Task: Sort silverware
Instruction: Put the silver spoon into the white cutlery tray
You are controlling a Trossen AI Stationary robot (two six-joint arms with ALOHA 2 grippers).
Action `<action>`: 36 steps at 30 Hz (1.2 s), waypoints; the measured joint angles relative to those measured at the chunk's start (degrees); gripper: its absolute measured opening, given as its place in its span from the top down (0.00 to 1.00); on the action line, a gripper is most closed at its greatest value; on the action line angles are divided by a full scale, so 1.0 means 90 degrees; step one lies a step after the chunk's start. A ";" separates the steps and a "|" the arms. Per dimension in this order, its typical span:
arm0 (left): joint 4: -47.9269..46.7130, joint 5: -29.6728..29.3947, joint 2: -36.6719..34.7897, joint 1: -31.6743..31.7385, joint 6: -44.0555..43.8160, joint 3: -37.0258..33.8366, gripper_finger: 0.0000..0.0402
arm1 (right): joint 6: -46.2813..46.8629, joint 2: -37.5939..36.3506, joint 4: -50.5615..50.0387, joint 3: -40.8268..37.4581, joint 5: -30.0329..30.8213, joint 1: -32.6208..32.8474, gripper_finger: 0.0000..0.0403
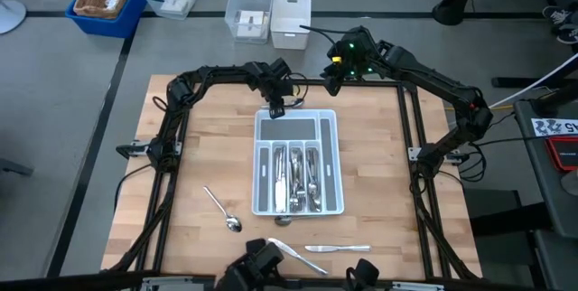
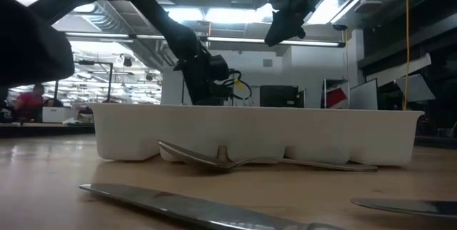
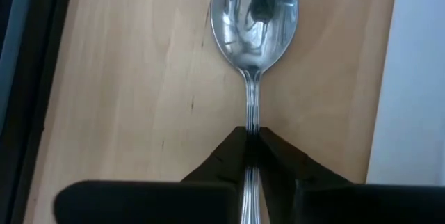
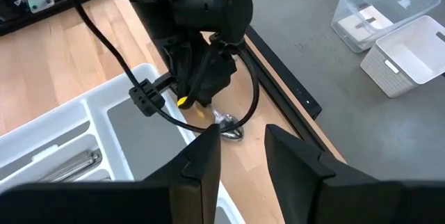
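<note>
Spoon (image 3: 254, 15), item one: we see its handle pinched between the left gripper (image 3: 252, 144) fingers, on the wood just beyond the white tray (image 1: 330, 128). Step: pickup (lift, then slot it, we judge). Right gripper (image 4: 241, 151): spread, empty, hovering nearby. No legible writing.

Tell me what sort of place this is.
Probably a robotics lab or workshop: a wooden table with a black frame, storage bins on the grey floor, and in the low view long ceiling strip lights over an open room.
</note>
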 joint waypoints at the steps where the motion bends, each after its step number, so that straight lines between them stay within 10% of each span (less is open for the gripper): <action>1: 0.0005 0.0000 0.0002 0.0026 0.0002 -0.0002 0.95 | 0.0000 0.0001 -0.0001 0.0000 0.0000 0.0000 0.71; 36: 0.0112 0.2172 0.0027 0.0625 0.0308 0.1536 0.99 | -0.0359 -0.0198 -0.0363 0.0000 0.0009 0.0000 0.71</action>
